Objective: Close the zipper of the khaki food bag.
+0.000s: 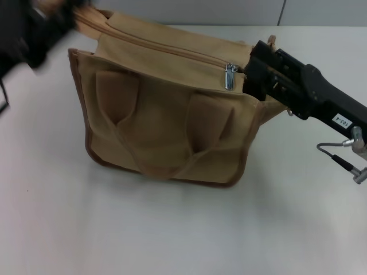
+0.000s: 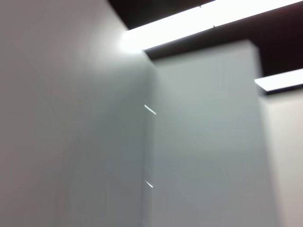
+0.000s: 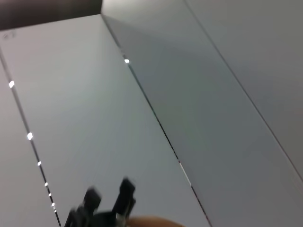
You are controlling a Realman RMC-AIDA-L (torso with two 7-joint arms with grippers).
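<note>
Bag: the large boxy khaki canvas food bag (image 1: 163,123) with darker brown piping and two flat fabric handles stands on the pale white bench (image 1: 172,229), broad face toward the robot.
Zipper: the long tan zipper tape (image 1: 155,47) runs along the bag's top from the far left corner to the right end; its small silver metal slider (image 1: 230,76) hangs near the right end, the tape to its left looking shut.
Right hand: the black right hand (image 1: 249,74) sits at the bag's right top corner, just beside the slider; its fingers are parted.
Left hand: the dark left hand (image 1: 49,20) is blurred at the bag's far left corner; its fingers cannot be made out, so whether they are open or gripping that end of the fabric cannot be told.
Key relation: the slider lies just left of the right hand, the nearer arm; the tape's long axis points on toward that hand, so the remaining travel looks short.
</note>
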